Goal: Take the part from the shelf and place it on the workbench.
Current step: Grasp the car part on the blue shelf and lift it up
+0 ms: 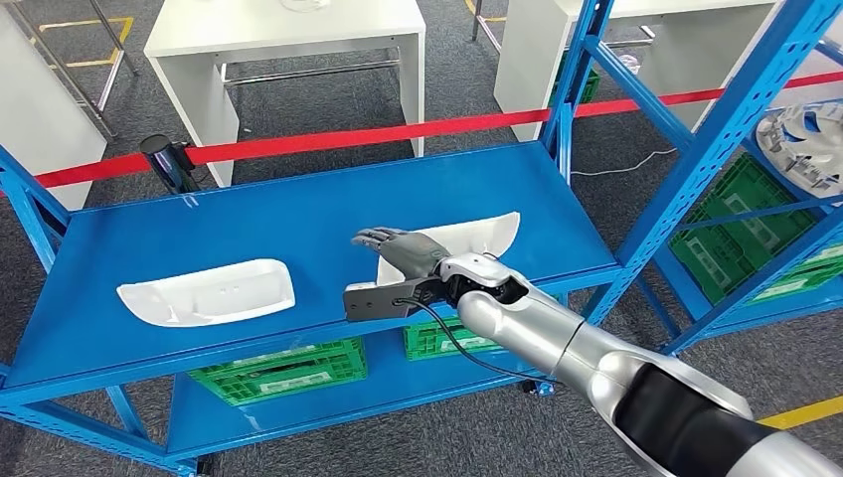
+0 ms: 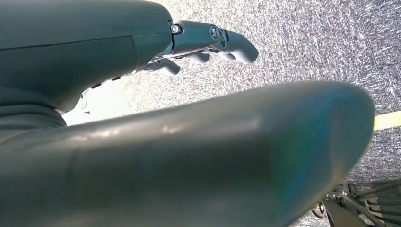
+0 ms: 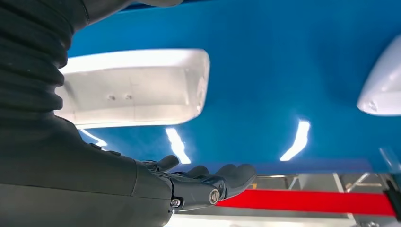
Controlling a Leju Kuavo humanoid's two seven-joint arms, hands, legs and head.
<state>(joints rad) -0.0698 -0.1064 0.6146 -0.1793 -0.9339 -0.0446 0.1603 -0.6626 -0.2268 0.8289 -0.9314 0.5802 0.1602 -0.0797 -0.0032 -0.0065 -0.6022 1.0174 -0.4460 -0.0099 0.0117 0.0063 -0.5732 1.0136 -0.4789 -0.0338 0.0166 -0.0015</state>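
Though unlabelled, white part under hand

Two white parts flat on blue shelf: left part, right part.

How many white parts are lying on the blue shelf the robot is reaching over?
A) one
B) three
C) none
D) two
D: two white parts lie on the blue shelf, one to the left and one beside the right hand.

bright, glare streaks, blurred foreground
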